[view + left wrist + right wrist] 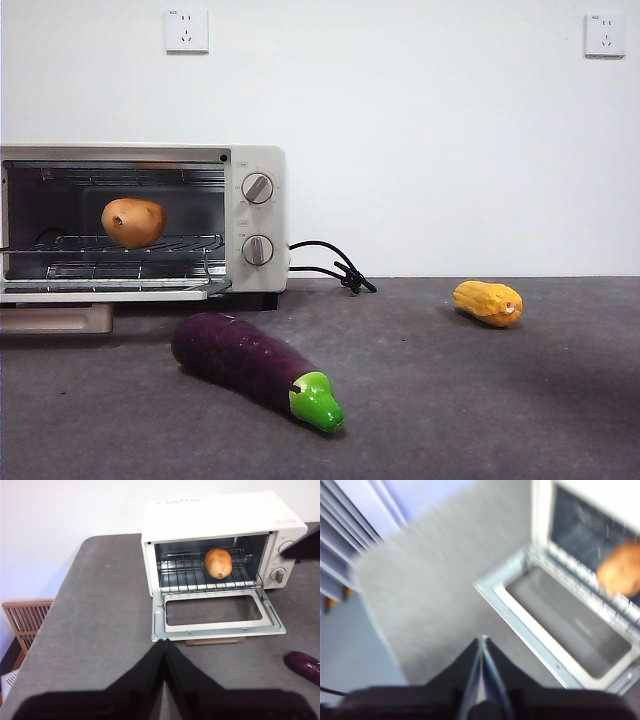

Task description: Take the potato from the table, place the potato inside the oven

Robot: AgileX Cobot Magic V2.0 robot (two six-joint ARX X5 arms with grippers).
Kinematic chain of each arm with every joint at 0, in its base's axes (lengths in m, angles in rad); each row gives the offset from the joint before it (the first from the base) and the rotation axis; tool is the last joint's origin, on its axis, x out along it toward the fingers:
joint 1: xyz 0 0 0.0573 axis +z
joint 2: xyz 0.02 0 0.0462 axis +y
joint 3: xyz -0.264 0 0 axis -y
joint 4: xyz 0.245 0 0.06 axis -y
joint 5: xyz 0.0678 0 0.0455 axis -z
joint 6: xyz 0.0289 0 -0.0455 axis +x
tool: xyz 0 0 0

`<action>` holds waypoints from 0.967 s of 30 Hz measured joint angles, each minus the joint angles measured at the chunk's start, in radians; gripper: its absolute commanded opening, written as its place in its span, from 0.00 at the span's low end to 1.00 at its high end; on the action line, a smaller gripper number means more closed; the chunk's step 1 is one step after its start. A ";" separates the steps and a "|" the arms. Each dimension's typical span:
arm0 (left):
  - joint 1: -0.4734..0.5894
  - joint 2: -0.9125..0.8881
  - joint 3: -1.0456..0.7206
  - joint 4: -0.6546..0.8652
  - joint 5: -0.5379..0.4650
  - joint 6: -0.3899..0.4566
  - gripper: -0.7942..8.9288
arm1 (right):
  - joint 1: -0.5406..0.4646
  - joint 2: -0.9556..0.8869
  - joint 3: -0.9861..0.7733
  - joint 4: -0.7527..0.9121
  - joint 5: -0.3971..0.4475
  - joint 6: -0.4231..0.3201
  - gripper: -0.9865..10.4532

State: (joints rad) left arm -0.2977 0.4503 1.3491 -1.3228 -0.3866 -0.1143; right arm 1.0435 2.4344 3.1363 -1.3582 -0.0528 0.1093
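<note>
The potato point(133, 222) sits on the wire rack point(140, 243) inside the oven point(255, 215), whose door point(216, 611) hangs fully open and flat, so the thing I was asked to load is already where it belongs. In the front view the oven stands at about nine o'clock, with the potato resting slightly right of centre on the rack, its small dark spot facing outward; it lies on its side across the bars, which I judge keeps it from rolling. My left gripper point(164, 645) is over the bare table point(100, 630), well apart from the open door, its two black jaws pressed together with nothing between them. My right gripper point(482, 642) is also clenched on nothing, above the table just off the door's near corner; that picture is smeared, so finer detail is lost. A dark tip at three o'clock in the left wrist view may be the other arm, though I cannot be sure. Neither gripper touches the oven or the potato. On the table in the front view, the purple eggplant point(255, 368) lies at six o'clock and the corn cob point(487, 302) at four o'clock, both apart from the oven. The black cord point(328, 264) trails from the oven's side. I judge the task essentially done.
</note>
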 measured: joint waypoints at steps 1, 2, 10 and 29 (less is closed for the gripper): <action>0.000 0.005 0.000 0.000 0.000 -0.003 0.08 | 0.005 -0.039 0.000 0.000 0.000 -0.005 0.08; 0.000 0.013 0.000 0.000 0.001 -0.003 0.08 | 0.006 -0.071 0.000 0.000 0.000 -0.006 0.08; 0.000 0.138 0.000 0.000 0.001 0.005 0.08 | 0.010 -0.357 -0.206 0.000 0.017 -0.039 0.08; 0.039 0.465 0.000 0.123 0.003 0.103 0.07 | 0.010 -1.044 -1.344 0.000 0.343 -0.064 0.08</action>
State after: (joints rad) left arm -0.2584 0.9157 1.3491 -1.1999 -0.3832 -0.0113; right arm 1.0531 1.3903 1.7927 -1.3582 0.2905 0.0452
